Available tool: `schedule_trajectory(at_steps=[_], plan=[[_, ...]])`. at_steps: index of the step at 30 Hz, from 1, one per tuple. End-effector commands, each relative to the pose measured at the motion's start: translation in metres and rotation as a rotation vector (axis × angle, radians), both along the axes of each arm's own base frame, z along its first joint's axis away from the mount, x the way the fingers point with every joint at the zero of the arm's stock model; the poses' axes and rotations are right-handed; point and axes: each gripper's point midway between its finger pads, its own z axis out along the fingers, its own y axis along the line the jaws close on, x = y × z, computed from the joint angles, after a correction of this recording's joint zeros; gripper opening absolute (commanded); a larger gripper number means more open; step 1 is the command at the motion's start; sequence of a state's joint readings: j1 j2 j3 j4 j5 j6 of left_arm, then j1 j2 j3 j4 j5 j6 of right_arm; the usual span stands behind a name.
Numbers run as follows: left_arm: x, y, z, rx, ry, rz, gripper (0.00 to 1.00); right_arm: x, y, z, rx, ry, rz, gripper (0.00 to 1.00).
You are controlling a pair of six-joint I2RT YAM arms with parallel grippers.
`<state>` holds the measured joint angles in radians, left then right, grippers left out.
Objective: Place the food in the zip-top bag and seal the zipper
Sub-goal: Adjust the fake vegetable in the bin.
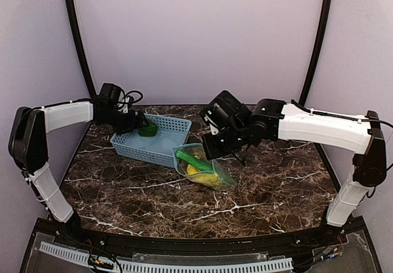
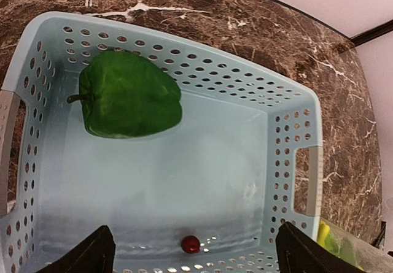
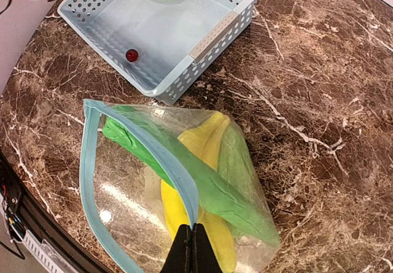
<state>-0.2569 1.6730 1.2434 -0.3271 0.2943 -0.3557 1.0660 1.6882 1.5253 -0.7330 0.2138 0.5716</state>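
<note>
Right pincer (image 3: 192,248) clamps clear crinkly zip-top bag (image 3: 123,199) by light-blue zipper strip (image 3: 82,150), likely propping mouth open; yellow banana (image 3: 206,138), green cucumber pieces (image 3: 227,199) inside, just ahead. Left pincer (image 2: 196,251) gapes empty, dark green bell pepper (image 2: 129,95) ahead in light-blue slotted basket (image 2: 307,138).

Bright, even, soft light. Glare glints on the bag (image 3: 116,184) and the basket (image 2: 184,181) floor. A faint shadow lies under the pepper (image 2: 129,95). Sharp focus.
</note>
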Motion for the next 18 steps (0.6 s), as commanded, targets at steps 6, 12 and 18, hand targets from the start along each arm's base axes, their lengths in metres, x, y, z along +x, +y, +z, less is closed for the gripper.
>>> schedule_trajectory(at_steps=[6,12,18], plan=[[0.077,0.002,-0.005,-0.004,-0.087,-0.045,0.92,0.003,0.009,0.007,0.062,0.004,0.006,0.0],[0.096,0.005,-0.023,0.046,-0.073,-0.035,0.92,0.005,0.008,0.003,0.055,0.012,0.009,0.0],[0.083,-0.005,-0.041,0.017,-0.015,-0.052,0.9,0.007,0.006,0.003,0.051,0.012,0.014,0.0]])
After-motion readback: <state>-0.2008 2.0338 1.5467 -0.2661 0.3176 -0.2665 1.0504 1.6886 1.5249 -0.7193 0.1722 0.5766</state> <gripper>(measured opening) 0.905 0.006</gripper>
